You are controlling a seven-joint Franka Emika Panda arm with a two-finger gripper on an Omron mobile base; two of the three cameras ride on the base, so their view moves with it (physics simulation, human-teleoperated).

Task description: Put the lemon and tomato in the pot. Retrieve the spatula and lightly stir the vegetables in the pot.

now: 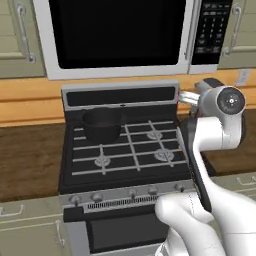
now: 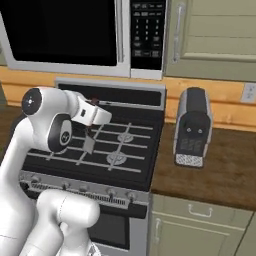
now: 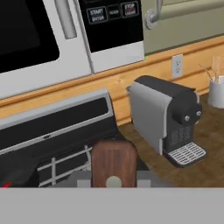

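Hand (image 3: 113, 181) is clamped on the wooden spatula (image 3: 114, 161), held over the stove's (image 1: 125, 150) right side, well apart from the pot (image 1: 102, 125) on the back-left burner; pot contents not visible from here, so stirring looks like what's left.

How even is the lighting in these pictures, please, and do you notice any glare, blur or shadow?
Left base view: flat, even light, pot interior dark, slightly soft. Right base view: coffee machine casts faint shadow on the counter. Hand view: no glare on the microwave door; wooden spatula handle sharp.
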